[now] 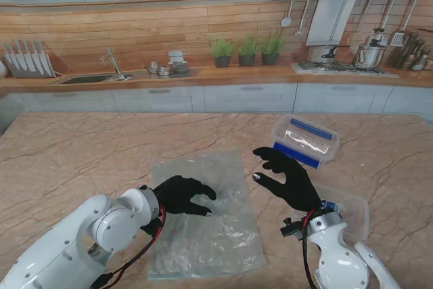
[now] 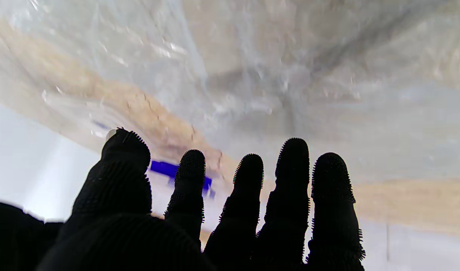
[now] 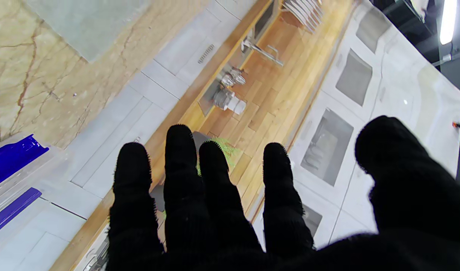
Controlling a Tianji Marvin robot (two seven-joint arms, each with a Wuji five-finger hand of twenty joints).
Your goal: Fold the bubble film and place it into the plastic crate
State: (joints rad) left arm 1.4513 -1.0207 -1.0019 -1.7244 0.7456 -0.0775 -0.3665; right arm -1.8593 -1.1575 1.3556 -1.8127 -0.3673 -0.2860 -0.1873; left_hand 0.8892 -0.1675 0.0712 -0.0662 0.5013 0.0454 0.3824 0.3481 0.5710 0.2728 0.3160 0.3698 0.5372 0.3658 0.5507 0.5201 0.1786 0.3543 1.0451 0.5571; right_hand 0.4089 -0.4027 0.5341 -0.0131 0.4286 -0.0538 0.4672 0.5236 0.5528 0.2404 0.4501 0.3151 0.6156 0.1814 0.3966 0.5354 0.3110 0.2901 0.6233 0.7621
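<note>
Honestly, bubble film [image 1: 203, 214] looks light and floppy; grab an edge. Left hand [image 1: 181, 195] hovering above it, right hand [image 1: 287, 175] open, empty beside it.

Counter [image 1: 81, 153]: polished beige marble, brown-veined, smooth with a soft sheen. Bubble film [image 1: 216, 235]: clear, crinkled plastic, glossy with scattered highlights; crate [image 1: 328, 141]: translucent clear plastic with glossy blue plastic strips; a second clear plastic piece [image 1: 355, 208] lies by the right arm. Left robot hand [image 1: 181, 195] and right robot hand [image 1: 287, 175]: matt black knit cloth, fingertips [image 2: 294, 158] nubbed and bristly; arm shells [image 1: 74, 241] glossy white plastic.
</note>
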